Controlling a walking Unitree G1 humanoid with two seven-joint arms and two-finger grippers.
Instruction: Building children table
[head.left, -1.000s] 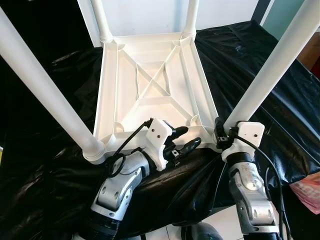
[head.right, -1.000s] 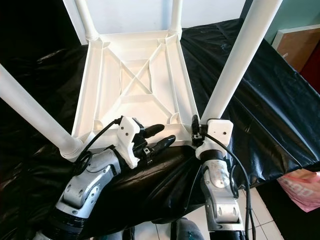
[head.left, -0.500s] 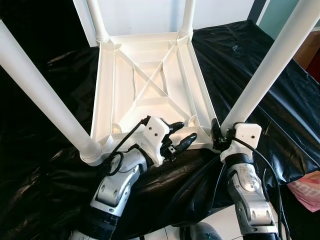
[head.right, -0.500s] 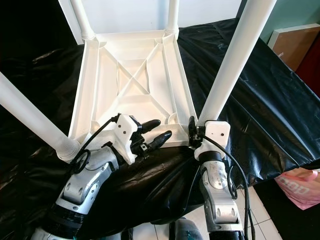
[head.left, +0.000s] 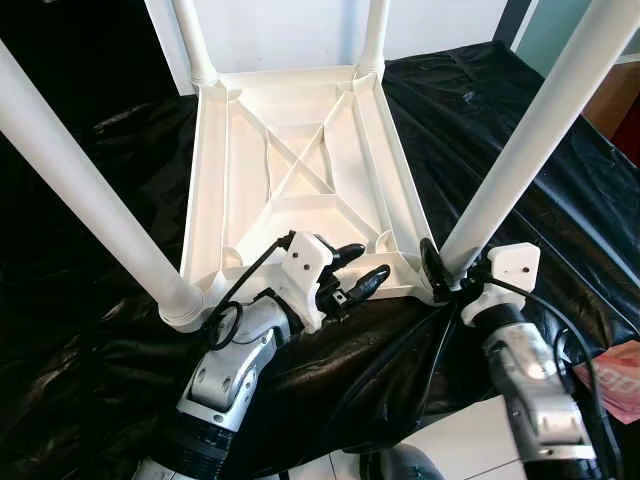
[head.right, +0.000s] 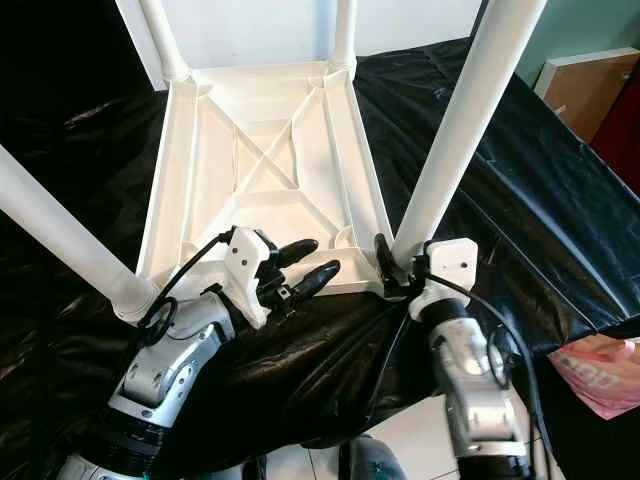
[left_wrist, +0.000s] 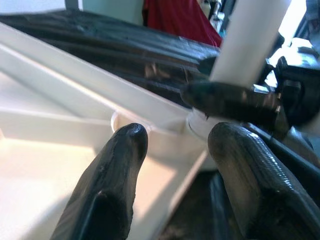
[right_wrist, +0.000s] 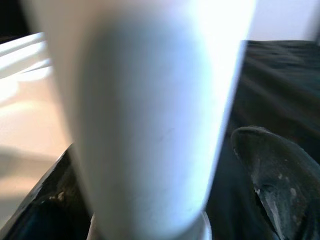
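Note:
A white plastic children's table (head.left: 205, 180) lies upside down on a black sheet, its four legs pointing up. My left gripper (head.left: 368, 260) is open, its fingers (left_wrist: 120, 165) hovering over the table's near edge beside the near right corner. My right gripper (head.left: 446, 264) sits at the base of the near right leg (head.left: 520, 140). It is open, with one finger (right_wrist: 45, 205) against the leg and the other finger (right_wrist: 270, 170) a little apart from it. The near left leg (head.left: 90, 190) rises at the left, and a far leg (head.left: 195, 40) stands at the back.
The black plastic sheet (head.left: 520, 100) covers the whole surface under the table and hangs over its near edge. A pink bag (head.left: 615, 380) lies on a black surface beside the white floor (head.left: 470, 440) at the lower right. A brown cabinet (head.right: 590, 80) stands at the right.
My right wrist has swung out to the right while its fingers stay at the leg's base. The left gripper has edged slightly forward over the table's edge. The camera has shifted a little.

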